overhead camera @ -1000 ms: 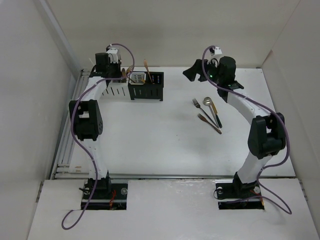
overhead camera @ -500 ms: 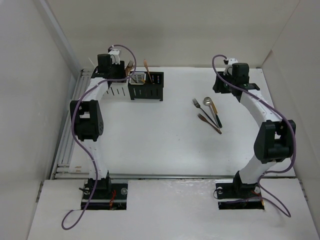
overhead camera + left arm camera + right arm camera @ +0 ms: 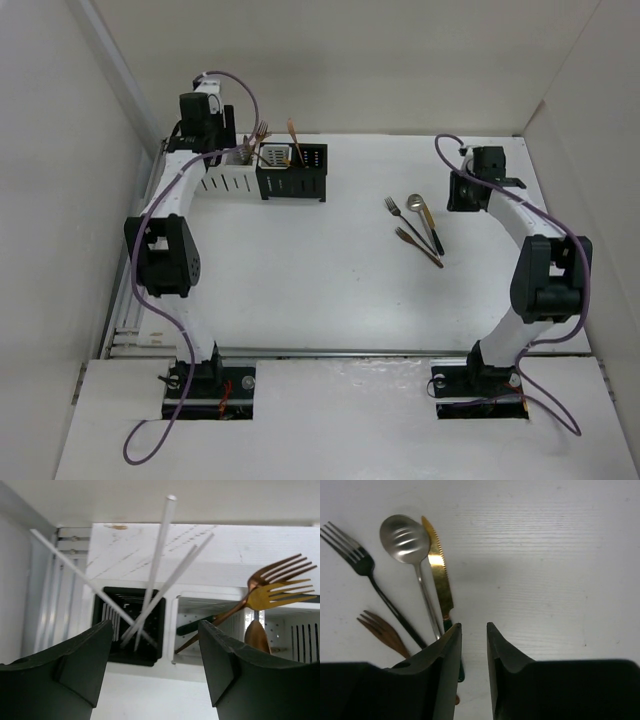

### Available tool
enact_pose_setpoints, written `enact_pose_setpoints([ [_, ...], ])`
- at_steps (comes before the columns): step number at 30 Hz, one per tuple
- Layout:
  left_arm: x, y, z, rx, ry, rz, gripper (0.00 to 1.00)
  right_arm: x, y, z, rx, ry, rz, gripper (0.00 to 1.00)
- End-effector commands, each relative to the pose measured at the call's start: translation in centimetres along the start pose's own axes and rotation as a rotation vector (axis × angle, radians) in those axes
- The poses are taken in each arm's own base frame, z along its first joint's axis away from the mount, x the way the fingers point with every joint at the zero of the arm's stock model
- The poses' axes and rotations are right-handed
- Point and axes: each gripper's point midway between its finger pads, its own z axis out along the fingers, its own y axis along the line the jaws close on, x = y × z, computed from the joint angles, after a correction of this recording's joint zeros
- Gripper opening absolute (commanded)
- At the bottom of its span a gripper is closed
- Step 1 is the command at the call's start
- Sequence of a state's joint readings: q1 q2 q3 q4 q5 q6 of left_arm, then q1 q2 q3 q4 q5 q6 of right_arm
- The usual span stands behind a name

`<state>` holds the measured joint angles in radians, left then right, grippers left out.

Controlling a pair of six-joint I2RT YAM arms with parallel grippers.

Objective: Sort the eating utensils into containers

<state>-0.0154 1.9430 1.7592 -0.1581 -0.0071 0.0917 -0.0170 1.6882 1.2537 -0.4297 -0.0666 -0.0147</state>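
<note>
Sorting is partway: thin white chopsticks [image 3: 159, 545] and copper and gold forks [image 3: 272, 597] stand in far-left slotted caddies [image 3: 290, 186]; silver spoon [image 3: 405, 535], gold knife [image 3: 439, 567], black fork [image 3: 362, 565] and brown fork [image 3: 380, 627] lie right on the worktop [image 3: 300, 270]. Left end effector [image 3: 155, 645] gapes empty above the caddies; right end effector [image 3: 474, 630], narrowly parted, holds nothing.

A row of containers [image 3: 265, 172] sits at the back left of the desk [image 3: 300, 270]. Chopsticks [image 3: 160, 565] stand in one compartment, and forks [image 3: 280, 587] lean in the next one to its right. Right of centre, a fork [image 3: 365, 580], spoon [image 3: 405, 535], knife [image 3: 437, 570] and second fork [image 3: 382, 630] lie together, left of the right tool [image 3: 474, 635].
</note>
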Motion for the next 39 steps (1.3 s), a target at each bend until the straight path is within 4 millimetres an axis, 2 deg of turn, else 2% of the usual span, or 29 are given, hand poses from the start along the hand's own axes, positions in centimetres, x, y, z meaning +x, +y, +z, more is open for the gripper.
enact_pose_setpoints([
  [1,-6.1,2.8,-5.1,-0.142,-0.126,-0.042,0.66,0.3,-1.2,1.3,0.016,0.061,-0.033,0.31],
  [4,-5.9,4.8,-6.4,-0.236,-0.111,-0.072,0.69,1.9,-0.7,3.1,-0.029,0.138,-0.038,0.27],
  [8,-5.9,7.4,-8.5,-0.290,-0.111,-0.133,0.70,2.8,0.0,4.0,-0.068,0.169,-0.032,0.27],
  [11,-5.0,7.1,-9.0,-0.277,-0.094,-0.130,0.70,3.1,0.4,3.9,-0.075,0.180,-0.038,0.33],
  [12,-4.9,7.6,-9.2,-0.286,-0.093,-0.134,0.70,3.1,0.7,3.5,-0.070,0.184,-0.049,0.33],
  [13,-4.8,7.6,-9.6,-0.286,-0.095,-0.134,0.70,2.8,0.4,3.3,-0.049,0.174,-0.052,0.35],
  [14,-4.6,7.6,-9.6,-0.286,-0.084,-0.133,0.70,3.7,0.9,3.1,-0.056,0.192,-0.061,0.35],
  [19,-4.3,7.5,-9.8,-0.286,-0.075,-0.132,0.70,4.1,1.4,1.7,-0.059,0.173,-0.048,0.36],
  [21,-4.2,7.8,-9.8,-0.283,-0.076,-0.144,0.70,4.6,2.3,1.8,-0.063,0.184,-0.059,0.36],
  [25,-3.8,7.6,-9.6,-0.274,-0.067,-0.143,0.70,6.5,2.5,2.9,-0.045,0.255,-0.076,0.36],
  [29,-3.5,7.6,-9.5,-0.274,-0.058,-0.142,0.70,7.4,3.2,3.5,-0.053,0.283,-0.081,0.36],
  [39,-3.4,7.6,-9.7,-0.274,-0.058,-0.142,0.70,8.1,1.7,3.8,0.021,0.310,-0.063,0.31],
])
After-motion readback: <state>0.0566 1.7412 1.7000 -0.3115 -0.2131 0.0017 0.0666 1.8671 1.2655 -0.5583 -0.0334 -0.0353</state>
